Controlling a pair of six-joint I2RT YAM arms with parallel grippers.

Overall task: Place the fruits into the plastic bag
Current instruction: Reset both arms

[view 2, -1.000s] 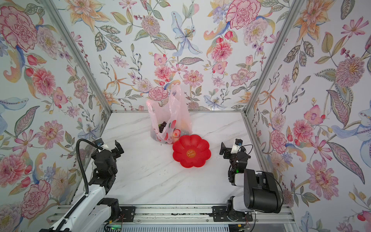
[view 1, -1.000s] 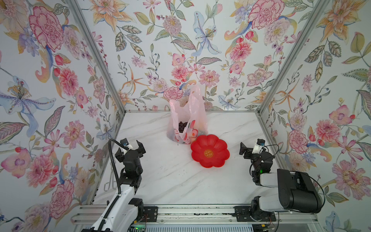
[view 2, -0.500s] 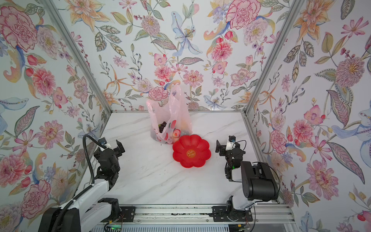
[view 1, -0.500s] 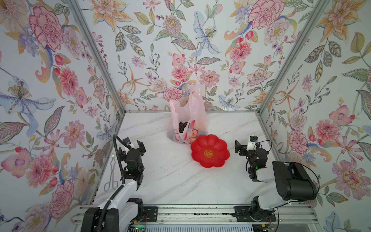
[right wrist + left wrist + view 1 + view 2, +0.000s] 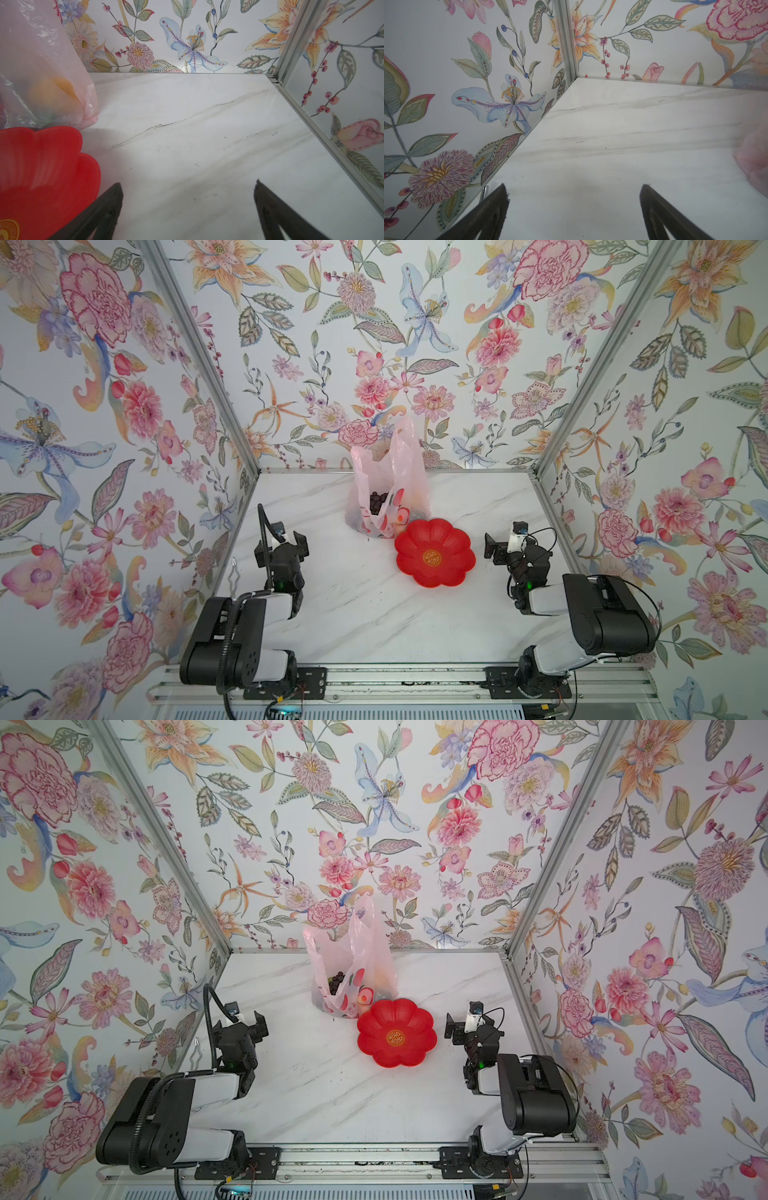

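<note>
I'm watching left gripper (image 5: 281,547) and right gripper (image 5: 504,541) gaping empty, plastic bag (image 5: 388,472) standing at twelve o'clock on the table (image 5: 374,622), well apart from both, grape bunch (image 5: 377,502) sitting inside

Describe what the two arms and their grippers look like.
The left arm and right arm pair bulky black joint housings with white link shells. A thick black cable arcs over the left; thin black wires on the right. The left gripper and right gripper have black tapered fingers.
</note>
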